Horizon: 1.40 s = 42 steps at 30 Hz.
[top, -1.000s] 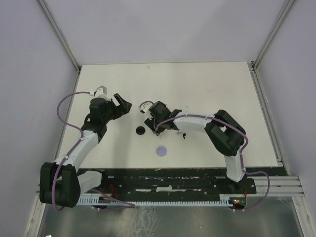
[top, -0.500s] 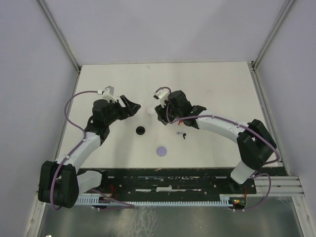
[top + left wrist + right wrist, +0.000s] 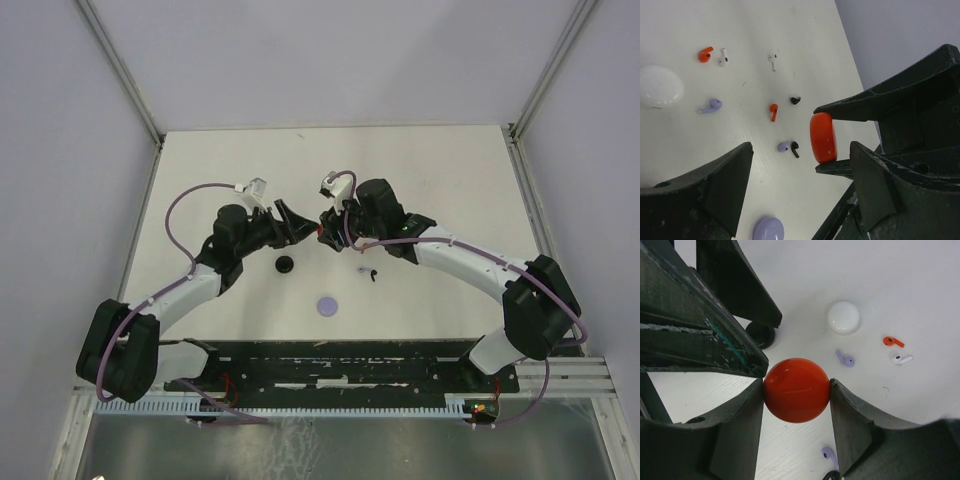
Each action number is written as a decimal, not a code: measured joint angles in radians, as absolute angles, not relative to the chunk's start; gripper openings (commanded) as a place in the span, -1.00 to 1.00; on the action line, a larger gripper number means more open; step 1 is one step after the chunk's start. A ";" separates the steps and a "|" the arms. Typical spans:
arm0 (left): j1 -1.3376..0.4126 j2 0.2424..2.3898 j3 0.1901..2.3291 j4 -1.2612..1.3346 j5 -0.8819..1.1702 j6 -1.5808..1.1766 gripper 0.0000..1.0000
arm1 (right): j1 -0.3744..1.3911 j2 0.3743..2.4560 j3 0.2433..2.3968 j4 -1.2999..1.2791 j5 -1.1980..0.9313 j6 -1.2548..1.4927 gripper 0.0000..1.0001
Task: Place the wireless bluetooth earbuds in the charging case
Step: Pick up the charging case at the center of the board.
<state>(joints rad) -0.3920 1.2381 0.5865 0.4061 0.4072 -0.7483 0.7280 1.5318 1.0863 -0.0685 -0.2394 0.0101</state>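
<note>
Red charging case [image 3: 823,137] is pinched by the right fingers [image 3: 735,425] above the tabletop [image 3: 740,20]. The left fingers [image 3: 715,190] stand spread, close beside it. The earbuds [image 3: 773,111] lie scattered below. Judged step: opening the case; next, the left must grip its lid.

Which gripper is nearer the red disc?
Right. The right gripper clamps the red disc between its fingers; the left gripper is open close beside it, facing the disc without gripping it.

Red round charging case [image 3: 823,137] sits pinched in the right claw [image 3: 796,392]; white, red, black, lavender earbuds [image 3: 773,111] lie scattered.
</note>
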 measured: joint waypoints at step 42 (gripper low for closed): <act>-0.472 1.332 0.587 0.587 0.440 -0.863 -0.09 | 0.710 1.521 1.074 -0.059 -0.297 0.011 -0.88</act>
